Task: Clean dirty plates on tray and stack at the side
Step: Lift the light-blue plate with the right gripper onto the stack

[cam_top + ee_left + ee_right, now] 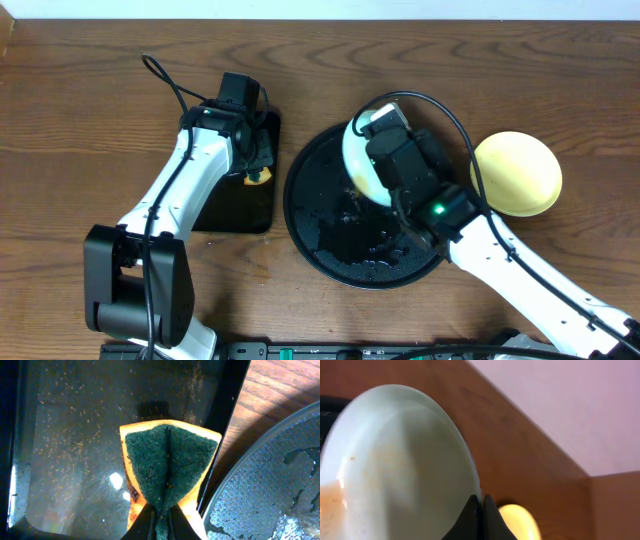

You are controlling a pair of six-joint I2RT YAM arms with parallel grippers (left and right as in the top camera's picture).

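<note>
A pale mint plate (356,150) is held tilted on edge above the far part of the round black tray (315,235). My right gripper (372,160) is shut on the plate's rim. In the right wrist view the plate (395,460) shows faint brown smears, and the gripper (481,510) pinches its right edge. A pale yellow plate (516,173) lies on the wooden table to the right of the tray, also seen behind the fingers as the yellow plate (520,521). My left gripper (161,521) is shut on a folded yellow-and-green sponge (167,460) over the rectangular tray (75,435).
The small rectangular black tray (240,205) lies left of the round tray and is speckled with crumbs. Wet patches and residue cover the round tray's floor (280,490). The left arm (185,170) reaches over the table's left half.
</note>
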